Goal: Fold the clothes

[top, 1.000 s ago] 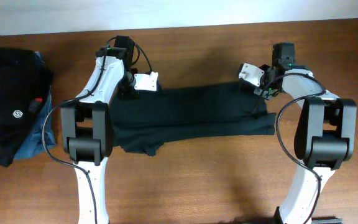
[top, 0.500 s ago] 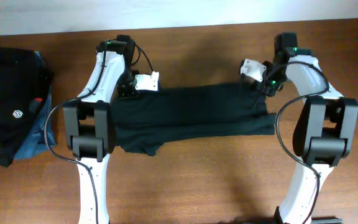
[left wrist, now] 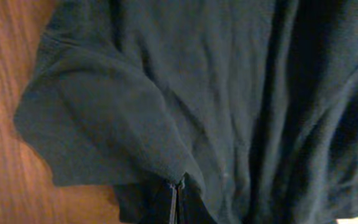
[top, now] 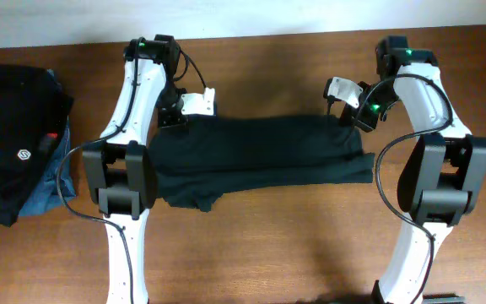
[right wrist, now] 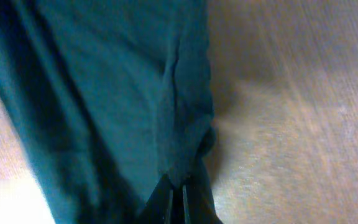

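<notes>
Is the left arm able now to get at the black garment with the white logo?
Probably not yet: the left tool is shut on the far edge of the T-shirt. The logo garment lies apart to the side, with only bare table between, so the way looks free once it lets go.

No readable text; a small white round logo (top: 22, 154) marks the piled black garment (top: 7, 101)

The T-shirt (top: 260, 156) lies on the table (top: 294, 245), a garment pile (top: 11, 143) well apart to its left.
</notes>
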{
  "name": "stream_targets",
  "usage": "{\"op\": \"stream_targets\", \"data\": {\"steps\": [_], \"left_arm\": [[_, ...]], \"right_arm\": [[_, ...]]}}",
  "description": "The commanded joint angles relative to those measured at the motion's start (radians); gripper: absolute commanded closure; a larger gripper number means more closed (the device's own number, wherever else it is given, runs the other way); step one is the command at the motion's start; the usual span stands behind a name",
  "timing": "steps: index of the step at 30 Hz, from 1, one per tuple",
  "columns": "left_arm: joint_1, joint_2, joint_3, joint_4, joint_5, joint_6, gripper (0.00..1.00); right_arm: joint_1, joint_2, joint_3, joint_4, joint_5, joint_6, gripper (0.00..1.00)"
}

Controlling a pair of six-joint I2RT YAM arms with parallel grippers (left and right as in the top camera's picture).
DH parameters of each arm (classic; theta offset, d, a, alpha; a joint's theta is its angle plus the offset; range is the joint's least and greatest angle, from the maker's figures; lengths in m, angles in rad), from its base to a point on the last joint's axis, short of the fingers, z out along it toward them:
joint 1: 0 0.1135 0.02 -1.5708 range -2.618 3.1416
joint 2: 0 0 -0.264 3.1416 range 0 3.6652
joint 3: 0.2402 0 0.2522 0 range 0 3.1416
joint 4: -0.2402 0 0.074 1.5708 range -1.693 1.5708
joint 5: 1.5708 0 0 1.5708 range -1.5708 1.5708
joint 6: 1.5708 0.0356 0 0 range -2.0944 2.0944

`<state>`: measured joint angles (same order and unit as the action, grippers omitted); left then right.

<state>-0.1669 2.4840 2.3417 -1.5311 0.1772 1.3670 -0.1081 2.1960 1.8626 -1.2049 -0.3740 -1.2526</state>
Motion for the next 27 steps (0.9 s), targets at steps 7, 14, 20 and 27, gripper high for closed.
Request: {"op": "stream_targets", "data": {"steps": [7, 14, 20, 27], "left_arm": [[0.005, 0.002, 0.072, -0.157, 0.081, -0.058, 0.99], [0.026, -0.034, 0.072, -0.157, 0.098, -0.089, 0.99], [0.064, -0.061, 0.072, -0.157, 0.131, -0.144, 0.99], [0.063, -0.061, 0.071, -0.157, 0.164, -0.214, 0.99]], "right_arm": [[0.003, -0.047, 0.022, -0.128, -0.14, 0.0, 0.96], [-0.032, -0.047, 0.022, -0.213, -0.177, 0.0, 0.96], [-0.143, -0.047, 0.022, -0.267, -0.299, -0.015, 0.96], [-0.155, -0.047, 0.022, -0.292, -0.3, -0.015, 0.96]]}}
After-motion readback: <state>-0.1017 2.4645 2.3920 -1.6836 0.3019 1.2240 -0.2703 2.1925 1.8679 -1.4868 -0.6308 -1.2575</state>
